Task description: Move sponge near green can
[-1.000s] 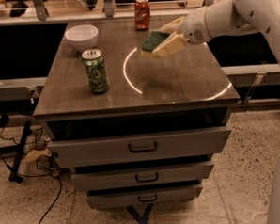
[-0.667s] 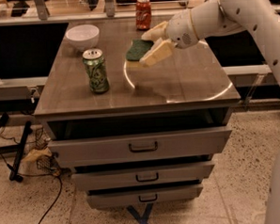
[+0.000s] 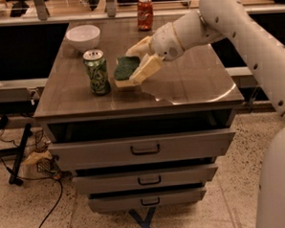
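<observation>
Nearest the camera, three drawers (image 3: 144, 148) stack under the front edge of the table (image 3: 189, 92). On the left of the tabletop, the green can (image 3: 97, 71) stands upright. Just to the right of it is the sponge (image 3: 126, 68), tilted so its dark green scrub face shows, with the pale yellow body beneath. The tool (image 3: 139, 63) is opening around the sponge, one pale finger above and one below, at the end of the arm (image 3: 234, 29) reaching in from the right. The sponge sits low over the table and near the can without touching it; whether its lower edge rests on the surface is unclear.

The sponge is probably light and soft, so it should squash under pressure and not slip. A hold across its flat faces suits it. The can looks light enough to tip if nudged, so the release calls for a gap.

Farther back sit a white bowl (image 3: 83, 37) at the left and a red can (image 3: 145, 13) at the rear edge.
</observation>
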Controlling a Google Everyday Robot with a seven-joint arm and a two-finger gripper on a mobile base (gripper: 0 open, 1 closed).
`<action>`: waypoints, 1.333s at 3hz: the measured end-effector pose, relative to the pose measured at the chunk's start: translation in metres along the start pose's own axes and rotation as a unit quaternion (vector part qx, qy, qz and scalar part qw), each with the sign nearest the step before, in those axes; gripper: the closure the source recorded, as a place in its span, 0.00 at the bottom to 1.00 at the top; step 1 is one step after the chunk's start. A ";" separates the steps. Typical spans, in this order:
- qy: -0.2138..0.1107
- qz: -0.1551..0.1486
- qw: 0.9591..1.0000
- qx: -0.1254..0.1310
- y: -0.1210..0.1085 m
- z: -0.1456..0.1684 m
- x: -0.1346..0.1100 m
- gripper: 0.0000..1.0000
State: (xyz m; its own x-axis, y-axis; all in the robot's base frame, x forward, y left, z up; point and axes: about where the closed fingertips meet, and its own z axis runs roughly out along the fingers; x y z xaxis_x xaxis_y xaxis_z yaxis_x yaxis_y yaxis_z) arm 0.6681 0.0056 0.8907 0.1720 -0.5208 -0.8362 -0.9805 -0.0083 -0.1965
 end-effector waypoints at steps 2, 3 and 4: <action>-0.004 0.002 1.000 -0.021 0.004 0.023 0.007 0.28; -0.002 0.008 0.999 -0.037 0.004 0.032 0.010 0.00; 0.000 0.008 0.999 -0.042 0.002 0.035 0.011 0.00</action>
State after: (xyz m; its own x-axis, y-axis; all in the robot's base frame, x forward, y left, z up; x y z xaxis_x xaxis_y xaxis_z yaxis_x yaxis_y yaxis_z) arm 0.6714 0.0295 0.8635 0.1554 -0.5216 -0.8389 -0.9878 -0.0705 -0.1391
